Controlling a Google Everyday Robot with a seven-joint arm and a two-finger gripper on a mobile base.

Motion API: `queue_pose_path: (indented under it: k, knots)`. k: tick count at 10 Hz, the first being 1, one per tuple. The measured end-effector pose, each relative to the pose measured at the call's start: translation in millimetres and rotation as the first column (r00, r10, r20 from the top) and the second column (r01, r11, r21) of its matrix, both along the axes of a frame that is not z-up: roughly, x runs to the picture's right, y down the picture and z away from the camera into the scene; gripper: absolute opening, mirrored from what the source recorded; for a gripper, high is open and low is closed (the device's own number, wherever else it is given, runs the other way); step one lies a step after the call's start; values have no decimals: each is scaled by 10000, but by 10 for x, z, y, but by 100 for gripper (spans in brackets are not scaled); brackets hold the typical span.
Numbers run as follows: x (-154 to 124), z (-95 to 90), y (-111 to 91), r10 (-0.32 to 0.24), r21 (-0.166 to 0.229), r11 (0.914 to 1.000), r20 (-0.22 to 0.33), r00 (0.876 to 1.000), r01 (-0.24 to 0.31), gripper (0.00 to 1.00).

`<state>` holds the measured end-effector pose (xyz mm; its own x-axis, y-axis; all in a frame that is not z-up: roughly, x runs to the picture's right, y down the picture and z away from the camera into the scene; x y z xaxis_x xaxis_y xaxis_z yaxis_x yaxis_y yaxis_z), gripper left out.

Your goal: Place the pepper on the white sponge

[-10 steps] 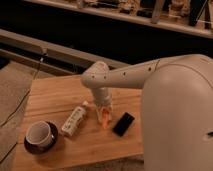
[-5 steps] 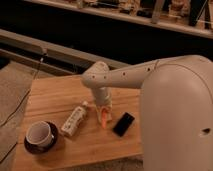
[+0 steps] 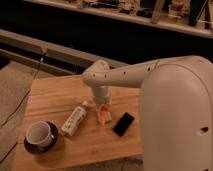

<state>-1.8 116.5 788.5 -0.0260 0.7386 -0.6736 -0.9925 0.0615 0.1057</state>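
Nothing has visibly shifted since the earlier frame: the gripper (image 3: 103, 107) holds the slim orange-red pepper (image 3: 103, 115), hanging upright above the table; finger opening cannot be told.

From my seat at the controls, the arm (image 3: 150, 75) fills the right side of the camera view, a thick white shell sweeping in from the lower right and narrowing toward the left. It bends at a rounded elbow joint (image 3: 97, 75) near the middle of the view, and from there the wrist (image 3: 101, 94) drops straight down. The gripper (image 3: 103, 111) hangs below the wrist, pointing downward, low and close over the surface beneath it. Its fingers are small and partly masked by the wrist housing, so I cannot say for certain how far apart they stand. The forearm runs roughly level, tilted slightly upward toward the shoulder side.
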Motion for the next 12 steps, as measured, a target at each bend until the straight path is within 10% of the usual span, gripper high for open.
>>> queue_pose_path:
  k: [6, 12]
  knots:
    - [19, 15, 23, 92, -73, 9999, 42, 9999, -91, 78]
    - [17, 31, 40, 78, -109, 9999, 53, 10000, -77, 80]
